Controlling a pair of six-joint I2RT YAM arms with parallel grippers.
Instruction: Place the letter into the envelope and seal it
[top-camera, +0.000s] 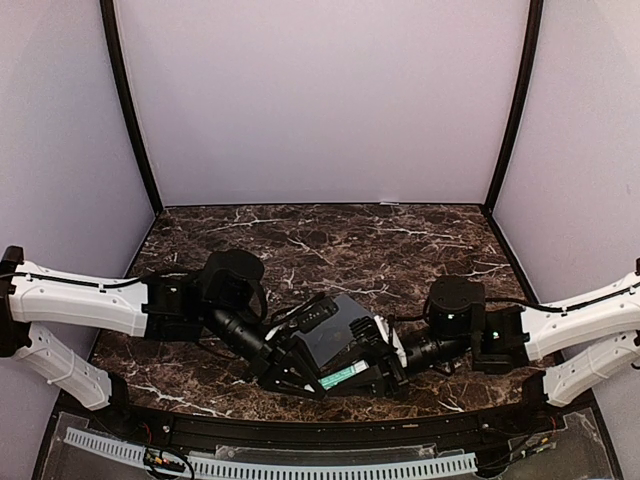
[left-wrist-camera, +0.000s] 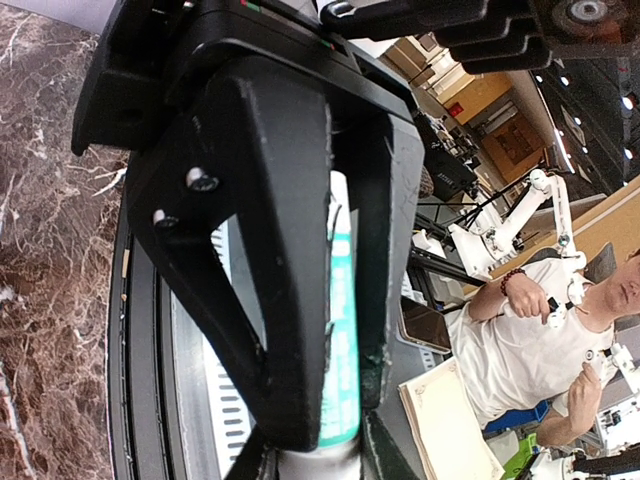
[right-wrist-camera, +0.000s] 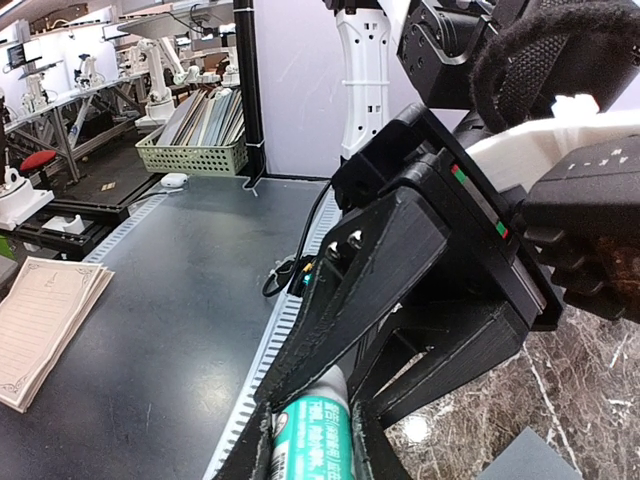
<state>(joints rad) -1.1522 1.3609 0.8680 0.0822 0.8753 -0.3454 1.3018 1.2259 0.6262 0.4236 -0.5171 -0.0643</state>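
A small white-and-green glue stick (top-camera: 345, 377) hangs well above the table's front edge, gripped from both ends. My left gripper (top-camera: 316, 384) is shut on its white end (left-wrist-camera: 312, 466). My right gripper (top-camera: 368, 374) is shut on the green body (right-wrist-camera: 312, 445), which also shows in the left wrist view between the right gripper's fingers (left-wrist-camera: 290, 300). The grey-blue envelope (top-camera: 335, 328) lies flat on the marble right behind and partly under both grippers; one corner of it (right-wrist-camera: 530, 462) shows in the right wrist view. The letter is out of view.
The dark marble table (top-camera: 400, 240) has lilac walls on three sides. A white slotted rail (top-camera: 270, 466) runs along the near edge below the arm bases. Beyond the edge, the wrist views show a paper stack (right-wrist-camera: 40, 330) and a person (left-wrist-camera: 540, 340).
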